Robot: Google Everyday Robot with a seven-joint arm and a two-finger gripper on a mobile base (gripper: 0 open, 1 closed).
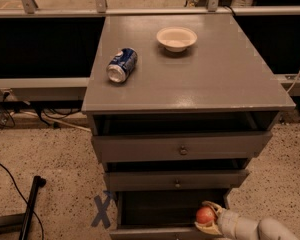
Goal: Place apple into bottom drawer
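Round red-orange apple (205,213): pinched between the fingers of the pale two-finger gripper (208,218), at the right end of the open grey-brown bottom drawer (155,210), near edge. Grey cabinet top (215,84): blue soda can (122,64) lying left; white round bowl (176,38) farther back.

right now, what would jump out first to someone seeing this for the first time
The red apple at the lower right, held by the gripper at the front right corner of the open bottom drawer, draws the eye first. Next come the blue soda can lying on its side on the left of the cabinet top and the white bowl near its back edge.
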